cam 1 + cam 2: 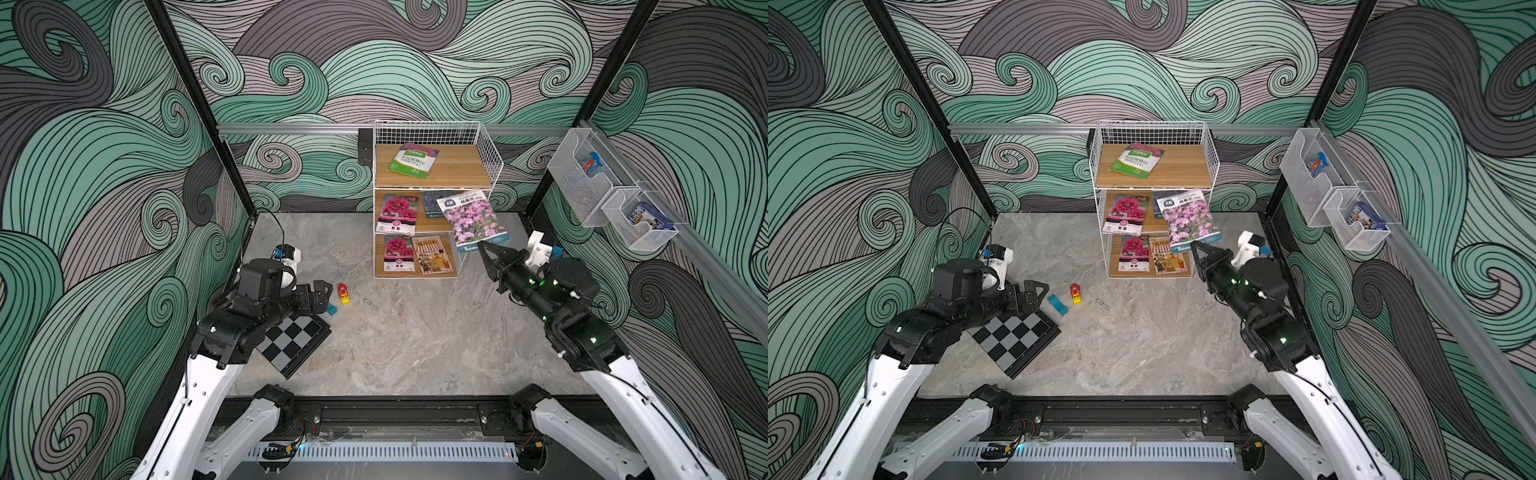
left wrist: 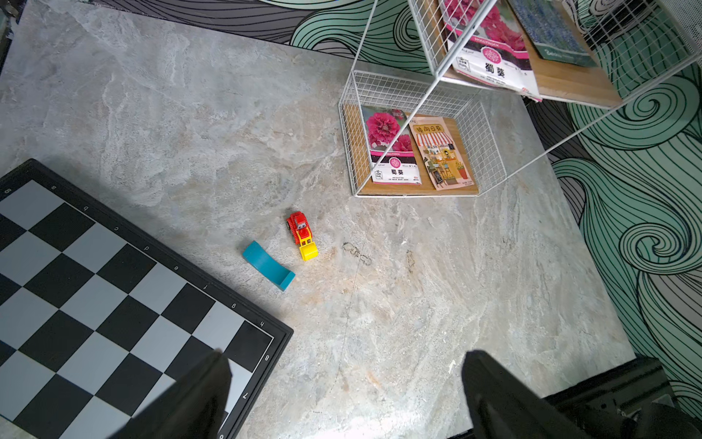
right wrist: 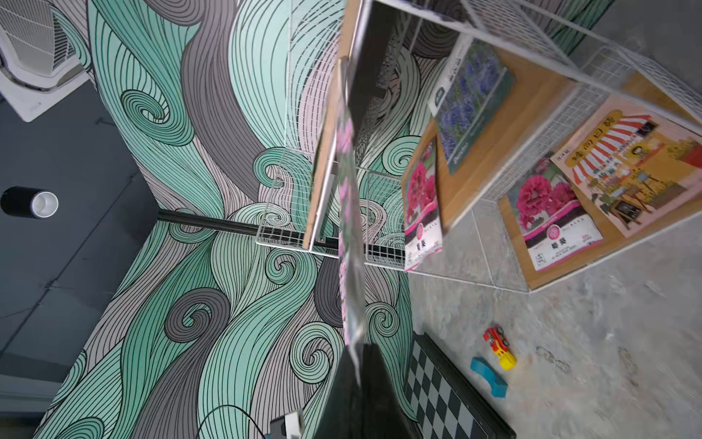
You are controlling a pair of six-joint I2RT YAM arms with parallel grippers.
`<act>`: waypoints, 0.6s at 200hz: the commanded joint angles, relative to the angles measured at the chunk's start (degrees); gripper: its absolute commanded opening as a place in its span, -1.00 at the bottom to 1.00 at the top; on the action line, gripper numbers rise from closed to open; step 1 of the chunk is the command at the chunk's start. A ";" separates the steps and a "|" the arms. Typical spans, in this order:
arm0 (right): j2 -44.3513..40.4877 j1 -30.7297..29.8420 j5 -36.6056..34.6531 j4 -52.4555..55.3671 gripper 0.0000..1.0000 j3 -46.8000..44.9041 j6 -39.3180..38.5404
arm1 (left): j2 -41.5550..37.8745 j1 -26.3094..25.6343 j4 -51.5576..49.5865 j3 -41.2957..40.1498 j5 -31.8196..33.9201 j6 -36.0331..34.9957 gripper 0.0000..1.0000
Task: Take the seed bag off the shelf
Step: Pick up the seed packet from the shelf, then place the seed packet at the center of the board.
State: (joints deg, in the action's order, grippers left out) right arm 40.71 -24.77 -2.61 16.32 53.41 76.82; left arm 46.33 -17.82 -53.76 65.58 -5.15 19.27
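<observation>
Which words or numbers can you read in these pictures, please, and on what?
"蜀葵": lower red-flower packet.
"HOLLYHOCK": same packet.
"向日葵": shopfront packet beside it.
"Beishu": seed bag with pink flowers.
"7", "8": chessboard rim.
Remaining print is too small to read.

Pink-flowered seed bag [image 1: 471, 220], white wire shelf [image 1: 428, 133], black-grey checkered board [image 1: 293, 338]

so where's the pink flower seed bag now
In both top views the right gripper pinches the seed bag at the right front of the shelf, by its middle tier.
</observation>
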 commanded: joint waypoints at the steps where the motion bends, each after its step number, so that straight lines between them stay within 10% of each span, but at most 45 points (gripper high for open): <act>1: -6.34 0.17 -0.96 5.28 -1.00 -6.51 3.58 | -1.21 -0.17 -2.16 1.66 0.57 1.32 0.97; 120: -10.96 10.32 -0.93 10.37 -1.00 -20.45 5.55 | -3.23 -0.19 -2.98 -1.34 -0.12 4.13 0.97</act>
State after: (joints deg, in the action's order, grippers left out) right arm 28.29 -19.97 -5.50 26.59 34.50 82.83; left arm 42.68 -17.82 -55.94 64.25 -5.17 22.31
